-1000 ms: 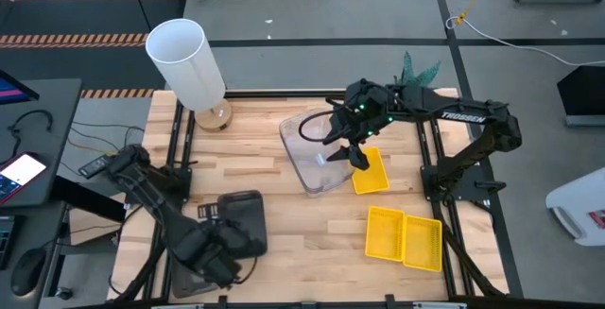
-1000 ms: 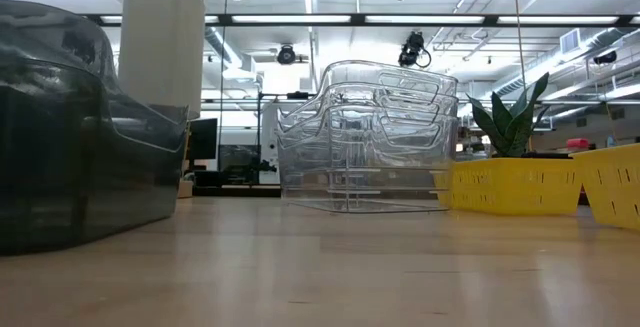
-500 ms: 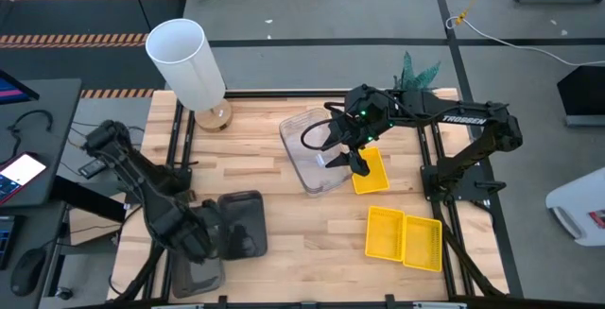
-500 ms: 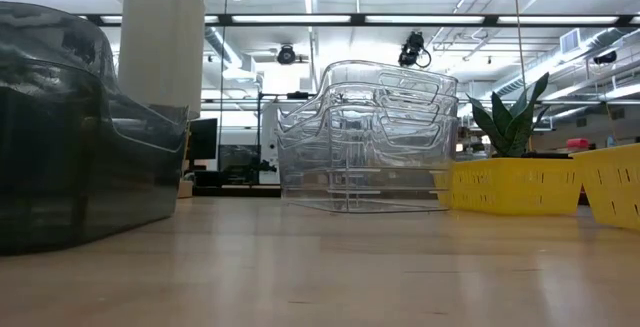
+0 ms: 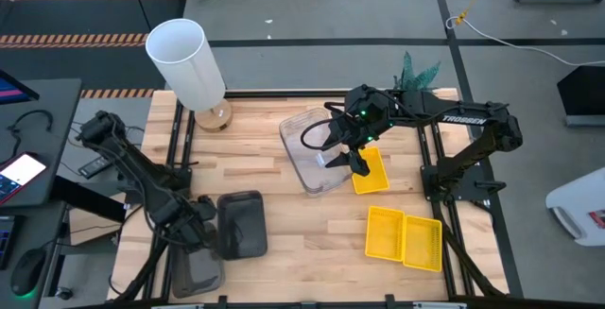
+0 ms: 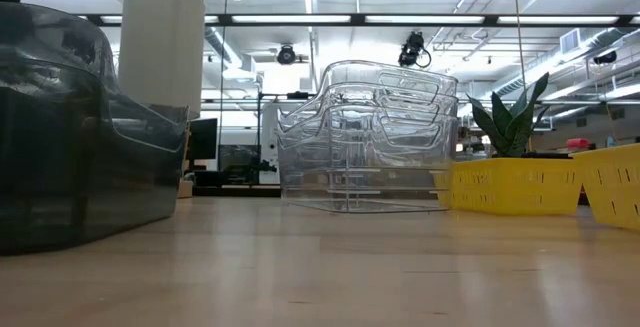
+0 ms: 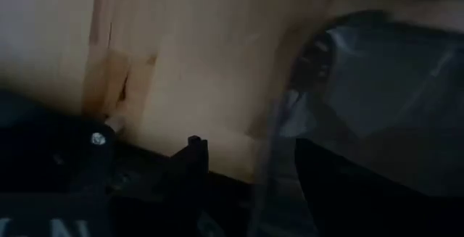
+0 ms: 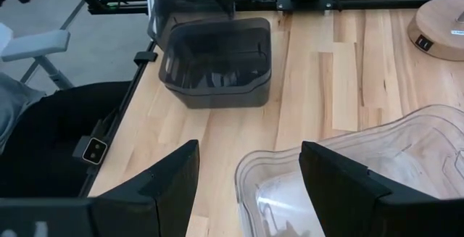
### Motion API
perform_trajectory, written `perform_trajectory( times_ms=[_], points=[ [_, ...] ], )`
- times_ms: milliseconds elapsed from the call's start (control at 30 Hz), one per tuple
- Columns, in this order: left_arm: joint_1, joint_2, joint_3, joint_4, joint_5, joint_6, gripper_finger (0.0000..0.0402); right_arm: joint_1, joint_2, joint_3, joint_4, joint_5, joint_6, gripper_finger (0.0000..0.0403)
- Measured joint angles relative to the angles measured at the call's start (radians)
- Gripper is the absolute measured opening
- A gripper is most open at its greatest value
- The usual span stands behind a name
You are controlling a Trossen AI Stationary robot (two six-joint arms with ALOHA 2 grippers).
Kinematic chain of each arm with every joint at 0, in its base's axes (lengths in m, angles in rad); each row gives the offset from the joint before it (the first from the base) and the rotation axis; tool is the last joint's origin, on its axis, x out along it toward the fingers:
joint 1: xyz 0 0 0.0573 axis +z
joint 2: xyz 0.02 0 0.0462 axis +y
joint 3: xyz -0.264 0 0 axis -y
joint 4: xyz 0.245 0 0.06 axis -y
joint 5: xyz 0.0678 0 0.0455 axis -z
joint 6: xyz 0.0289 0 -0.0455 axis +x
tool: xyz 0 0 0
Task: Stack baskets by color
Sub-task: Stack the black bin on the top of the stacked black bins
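The right gripper [image 5: 348, 155] is seen above centre in the high view, its fingers [image 8: 163, 186] held apart and empty over the rim of the clear baskets [image 5: 314, 150]; these are nested in one stack, as shown mid-frame in the low view; just to their right one yellow basket [image 5: 371, 171] is laid, and two more yellow baskets [image 5: 405, 238] are set side by side at lower right. The left gripper [image 5: 197, 236] is found at lower left, beside the dark grey baskets [image 5: 241, 224]; its fingers are parted. A white lamp [image 5: 186, 63] is placed at upper left on the wooden table [image 5: 302, 224].
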Motion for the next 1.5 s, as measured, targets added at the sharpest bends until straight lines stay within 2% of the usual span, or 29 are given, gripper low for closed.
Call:
perform_trajectory(
  times_ms=[233, 600, 733, 1067, 1333, 1400, 1500],
  points=[
    [0.0, 0.0, -0.084, 0.059, 0.04, 0.002, 0.0169, 0.0, 0.0, 0.0, -0.002, 0.0, 0.0, 0.0243],
    [0.002, 0.0, -0.086, 0.085, 0.069, -0.011, 0.0013, 0.0, 0.0, 0.0, -0.003, 0.0, 0.001, 0.0243],
    [0.008, 0.0, -0.033, 0.052, 0.121, -0.004, 0.001, 0.0, 0.0, 0.0, -0.022, 0.0, 0.007, 0.0243],
    [0.015, 0.001, 0.214, -0.216, 0.125, 0.033, 0.0004, -0.004, -0.026, 0.002, -0.05, 0.012, -0.002, 0.0243],
    [0.062, 0.001, 0.442, -0.341, 0.125, 0.108, 0.0003, -0.009, -0.045, 0.002, -0.06, 0.048, -0.001, 0.0243],
    [0.081, 0.001, 0.5, -0.397, 0.105, 0.128, 0.0003, -0.009, -0.045, 0.002, -0.061, 0.053, -0.001, 0.0243],
    [0.124, 0.0, 0.567, -0.495, 0.02, 0.161, 0.0003, -0.009, -0.045, 0.002, -0.06, 0.053, -0.001, 0.0243]
  ],
)
